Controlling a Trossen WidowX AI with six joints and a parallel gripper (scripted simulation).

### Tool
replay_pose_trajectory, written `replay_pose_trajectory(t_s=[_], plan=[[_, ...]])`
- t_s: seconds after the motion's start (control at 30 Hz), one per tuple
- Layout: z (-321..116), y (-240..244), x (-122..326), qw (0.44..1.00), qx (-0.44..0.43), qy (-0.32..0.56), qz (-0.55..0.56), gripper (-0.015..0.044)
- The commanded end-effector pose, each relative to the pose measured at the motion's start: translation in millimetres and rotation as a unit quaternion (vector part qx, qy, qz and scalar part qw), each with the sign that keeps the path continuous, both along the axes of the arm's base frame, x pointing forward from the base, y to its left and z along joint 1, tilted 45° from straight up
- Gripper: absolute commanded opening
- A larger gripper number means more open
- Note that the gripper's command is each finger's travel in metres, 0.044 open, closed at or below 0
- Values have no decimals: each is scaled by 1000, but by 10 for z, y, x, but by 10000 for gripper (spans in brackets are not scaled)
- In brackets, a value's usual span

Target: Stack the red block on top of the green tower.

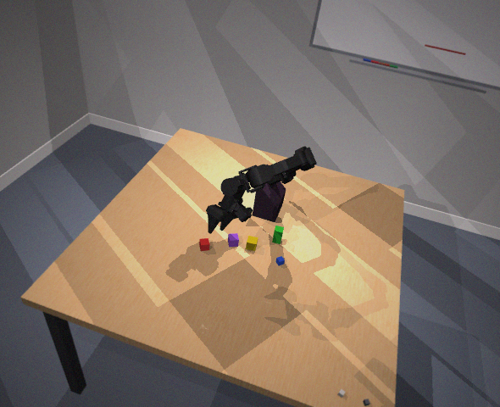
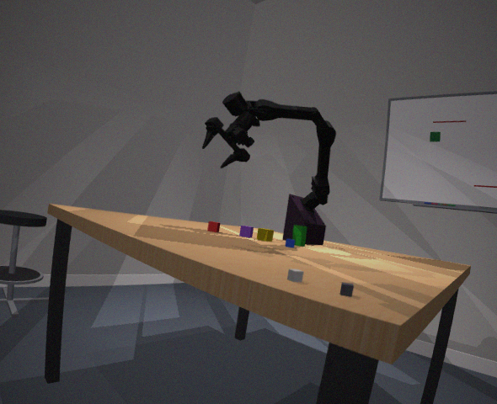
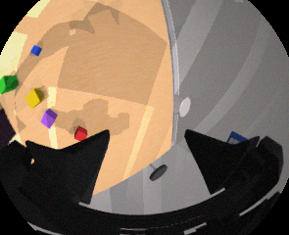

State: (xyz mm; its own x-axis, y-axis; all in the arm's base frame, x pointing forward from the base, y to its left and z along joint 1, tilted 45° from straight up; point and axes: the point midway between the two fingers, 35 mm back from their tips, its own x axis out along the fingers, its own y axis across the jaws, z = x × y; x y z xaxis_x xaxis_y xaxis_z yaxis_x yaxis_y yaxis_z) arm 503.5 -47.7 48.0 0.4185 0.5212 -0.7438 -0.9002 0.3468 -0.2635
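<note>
The red block (image 1: pixel 204 243) lies on the table at the left end of a row of blocks; it also shows in the exterior view (image 2: pixel 213 226) and in the wrist view (image 3: pixel 80 133). The green tower (image 1: pixel 278 234), two blocks high, stands upright at the right end of the row, near the arm's dark base (image 1: pixel 268 201); it also shows in the exterior view (image 2: pixel 300 235) and in the wrist view (image 3: pixel 9 84). My gripper (image 2: pixel 219 151) (image 1: pixel 216 224) is open and empty, high above the table over the red block's end of the row.
A purple block (image 1: pixel 233 239) and a yellow block (image 1: pixel 252 242) lie between the red block and the tower. A small blue block (image 1: pixel 280 260) lies in front of the tower. A grey block (image 2: pixel 295 274) and a dark block (image 2: pixel 346 289) lie near the table's near corner.
</note>
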Motion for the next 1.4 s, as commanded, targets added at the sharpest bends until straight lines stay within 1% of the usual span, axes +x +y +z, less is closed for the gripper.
replay_pose_trajectory(t_s=[0.0, 0.27, 0.43, 0.5, 0.73, 0.93, 1.37], plan=[[-417, 1, -170, 995, 31, 86, -24, 440], [-1230, 53, -704, 952, 93, 281, -78, 440], [-1617, 81, -1082, 908, 122, 386, -108, 440], [-1698, 92, -1176, 895, 129, 411, -115, 440], [-1735, 149, -1179, 894, 130, 414, -116, 440], [-2014, 480, -1209, 894, 130, 414, -115, 440], [-2113, 558, -1222, 893, 131, 414, -115, 440]])
